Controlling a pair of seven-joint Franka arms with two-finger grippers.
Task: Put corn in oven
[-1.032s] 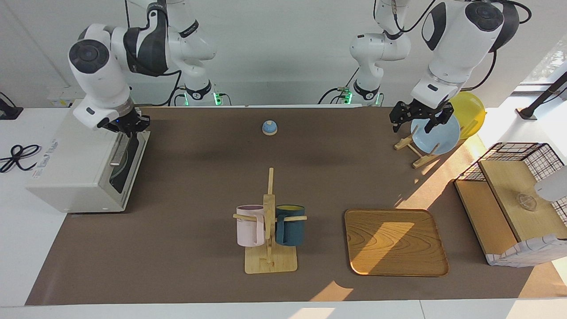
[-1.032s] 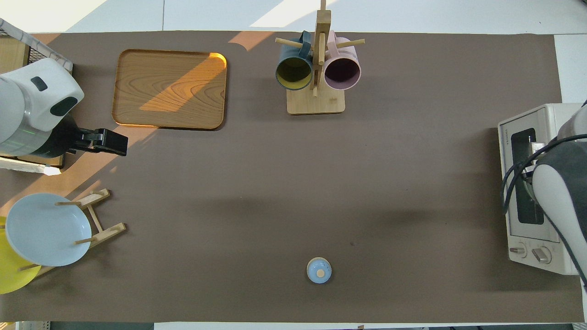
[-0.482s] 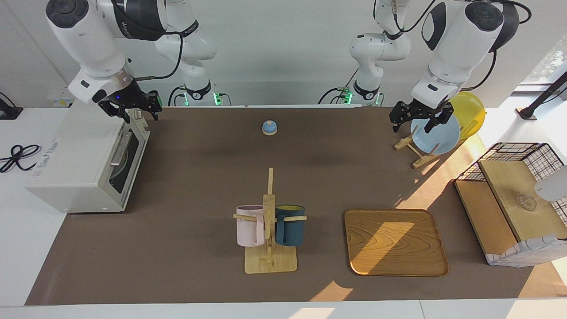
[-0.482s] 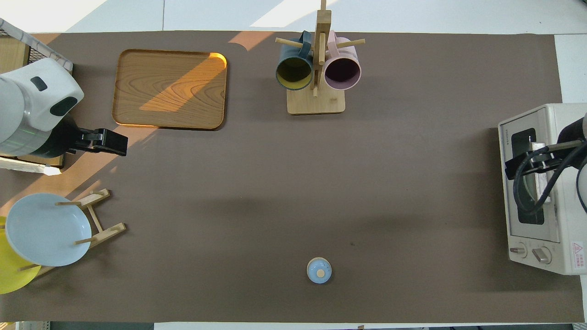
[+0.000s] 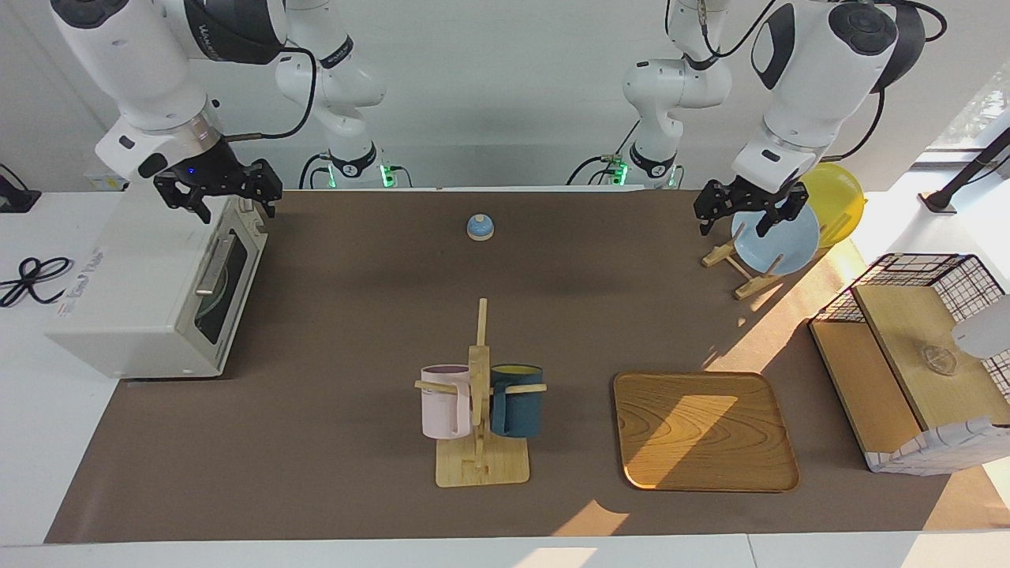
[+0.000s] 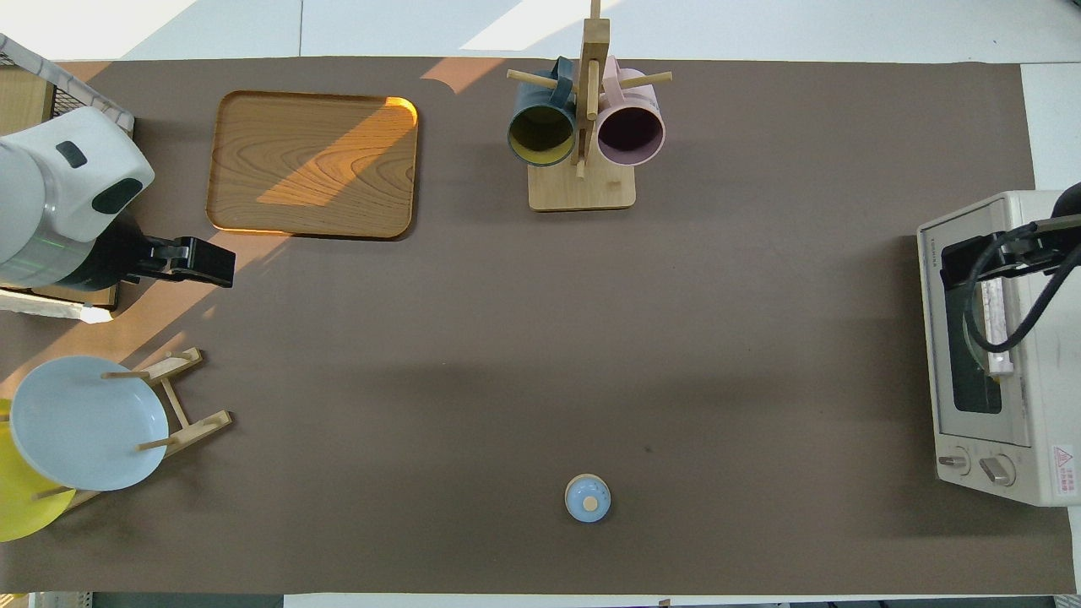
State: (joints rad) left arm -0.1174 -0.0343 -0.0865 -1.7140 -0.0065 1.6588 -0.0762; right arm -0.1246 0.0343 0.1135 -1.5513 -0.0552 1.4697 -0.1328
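The corn cannot be seen in either view; the oven [image 5: 150, 292] has its door shut, and through the dark glass only a round greenish shape shows, too unclear to name. The oven is a white metal box at the right arm's end of the table, with a bar handle on the door and two knobs [image 6: 980, 466] on its front. Its outer end is cut off by the edge in the overhead view.

The right gripper [image 5: 218, 192] hangs over the oven's top, on the part closest to the robots, with its jaws wide apart and nothing between them. The left gripper [image 5: 745, 211] hangs over bare table near the blue plate [image 5: 777, 241], which stands in a wooden rack; its jaws are also wide apart and empty. A yellow plate [image 5: 836, 197] is partly hidden by this arm.

A smooth wooden tray [image 5: 704, 430] lies flat, with rounded corners.
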